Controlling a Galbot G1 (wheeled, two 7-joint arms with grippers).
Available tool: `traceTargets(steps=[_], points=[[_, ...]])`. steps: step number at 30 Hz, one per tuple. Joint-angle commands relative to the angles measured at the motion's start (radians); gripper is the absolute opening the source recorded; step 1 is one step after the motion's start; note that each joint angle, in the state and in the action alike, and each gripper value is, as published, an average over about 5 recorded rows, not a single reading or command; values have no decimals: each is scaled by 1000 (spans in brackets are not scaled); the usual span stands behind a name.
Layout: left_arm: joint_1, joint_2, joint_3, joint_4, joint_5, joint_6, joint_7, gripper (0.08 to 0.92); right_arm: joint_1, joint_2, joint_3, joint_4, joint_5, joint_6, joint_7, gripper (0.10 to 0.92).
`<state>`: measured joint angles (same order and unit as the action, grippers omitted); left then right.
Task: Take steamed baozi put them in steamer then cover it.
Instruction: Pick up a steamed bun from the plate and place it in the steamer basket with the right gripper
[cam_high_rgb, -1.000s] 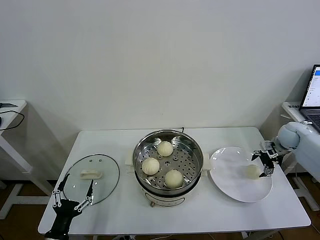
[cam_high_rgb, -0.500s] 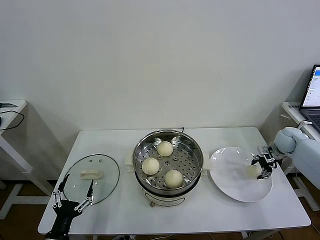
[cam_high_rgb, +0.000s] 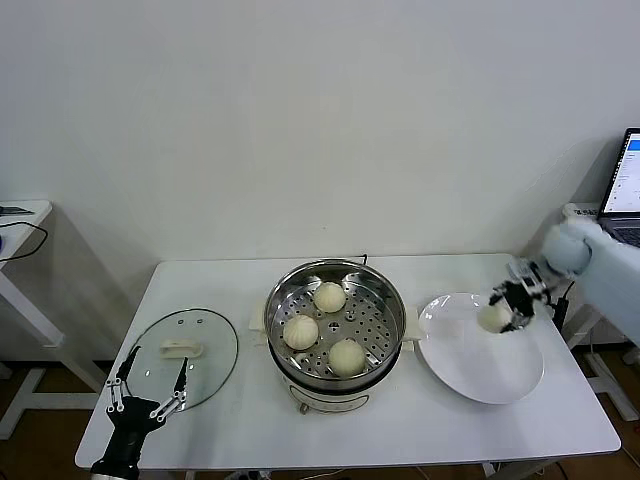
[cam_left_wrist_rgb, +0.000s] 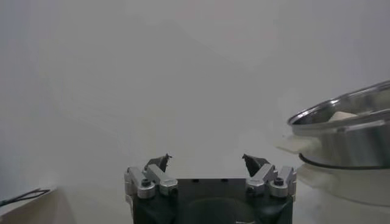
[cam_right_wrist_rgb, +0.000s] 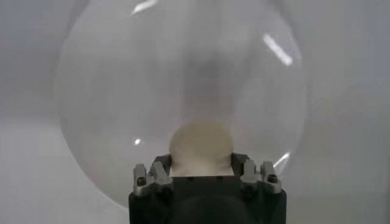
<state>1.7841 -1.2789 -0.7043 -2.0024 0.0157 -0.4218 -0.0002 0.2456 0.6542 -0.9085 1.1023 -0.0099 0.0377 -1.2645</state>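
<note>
Above the white plate (cam_high_rgb: 480, 360), the right tool (cam_high_rgb: 508, 305) grips a baozi (cam_high_rgb: 493, 316), seemingly lifted clear; left tool (cam_high_rgb: 148, 395) gapes wide.

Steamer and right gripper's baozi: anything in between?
Only the white plate's near edge; head view shows the right gripper holding the baozi above it, right of the steamer.

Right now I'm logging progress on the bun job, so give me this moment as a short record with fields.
baozi in steamer: three, on the perforated tray of the steamer
fourth baozi: gripped and lifted above the white plate
right gripper: shut on the baozi, over the plate's far side
left gripper: open, parked at the table's front left edge by the cover
cover: flat on the table, left of the steamer, not yet on
</note>
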Motion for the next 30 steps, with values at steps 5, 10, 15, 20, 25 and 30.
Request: traceTargets(steps=[5, 10, 15, 20, 25, 30], points=[[-3, -1, 9, -9, 9, 4, -3, 823, 593, 213, -456, 359, 446, -164, -78, 662], [0, -4, 11, -16, 14, 5, -5, 823, 594, 294, -489, 397, 470, -214, -8, 662], [1, -7, 8, -19, 15, 4, -6, 823, 567, 345, -534, 400, 434, -249, 42, 668], [3, -7, 3, -19, 15, 1, -7, 823, 516, 363, -552, 375, 352, -261, 71, 670], [2, -6, 0, -18, 14, 0, -7, 823, 472, 369, -546, 348, 316, -269, 93, 670], [-1, -5, -1, -14, 14, -1, -7, 823, 441, 380, -540, 336, 297, -272, 98, 670]])
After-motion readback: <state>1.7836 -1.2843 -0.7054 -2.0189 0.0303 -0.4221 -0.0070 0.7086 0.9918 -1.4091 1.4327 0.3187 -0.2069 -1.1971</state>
